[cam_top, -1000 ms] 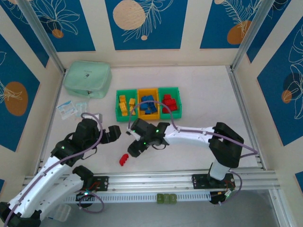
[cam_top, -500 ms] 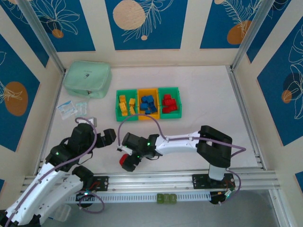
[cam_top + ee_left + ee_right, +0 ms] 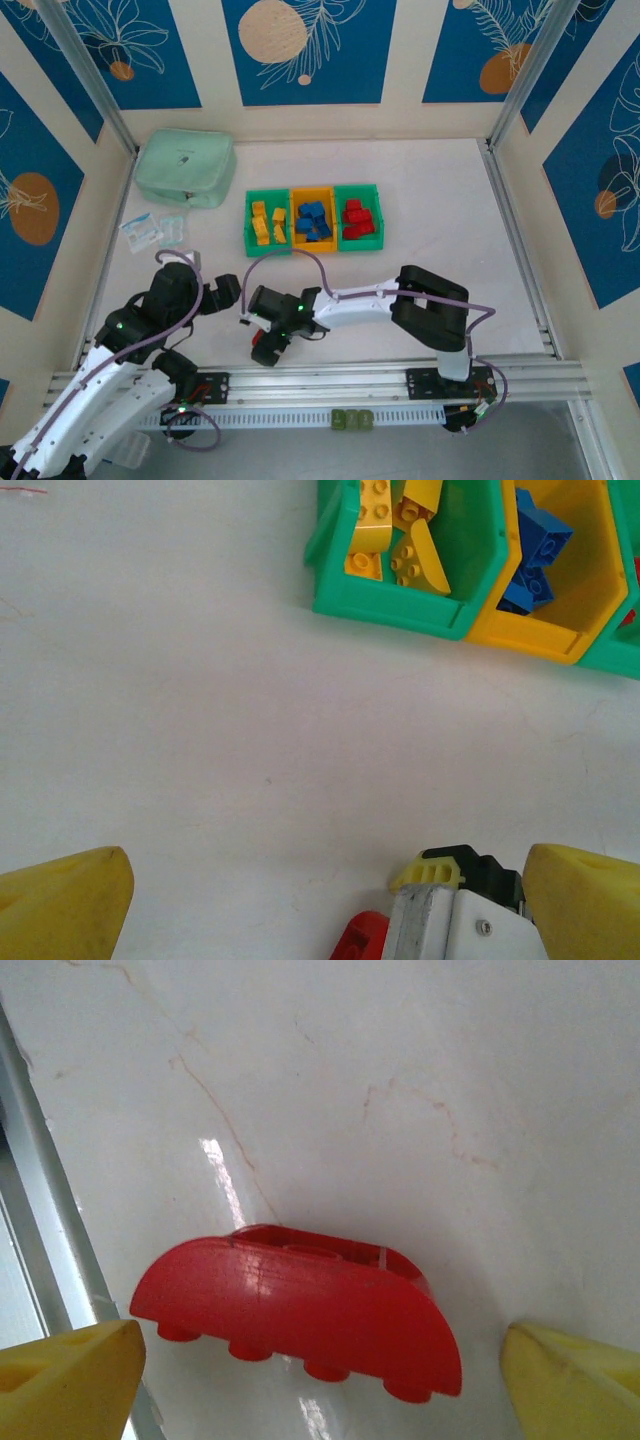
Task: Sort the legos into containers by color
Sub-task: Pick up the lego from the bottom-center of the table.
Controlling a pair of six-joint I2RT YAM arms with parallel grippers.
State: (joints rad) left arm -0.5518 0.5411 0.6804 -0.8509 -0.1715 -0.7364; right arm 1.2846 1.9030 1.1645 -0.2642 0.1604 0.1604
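Change since a second ago: your right claw [image 3: 262,345] has left the spot just in front of the bins [image 3: 248,240] and come down toward the near rail [image 3: 400,375], over the loose red brick [image 3: 300,1310]. Its arm is folded in tighter. Your left claw [image 3: 228,290] has drawn back a little toward its base.
Right claw: you have it spread wide, with a yellow fingertip [image 3: 70,1380] on each side of the red brick and neither one touching it. It holds nothing.
Left claw: also spread wide, with part of the right claw and the end of the red brick showing between its tips. It grips nothing.
Red brick, place: on the table just beside the rail, well apart from the bins.
Red brick, shape: smooth glossy plastic, half-round like a cut disc. Its one straight edge carries a row of four round studs.
Red brick, direction: its broad half-round face is turned to the right wrist camera, and the studs point toward the bottom of that view. The long axis runs from finger to finger, dipping slightly to the right.
Bins: three hard plastic open boxes joined in a row, green, orange-yellow, green. Yellow bricks [image 3: 265,222] are in the left one, blue bricks [image 3: 313,220] in the middle and red bricks [image 3: 358,218] in the right.
Table: white and shiny, with faint hairline marks.
Far left: a soft mint pouch [image 3: 185,168] and clear packets [image 3: 150,230].
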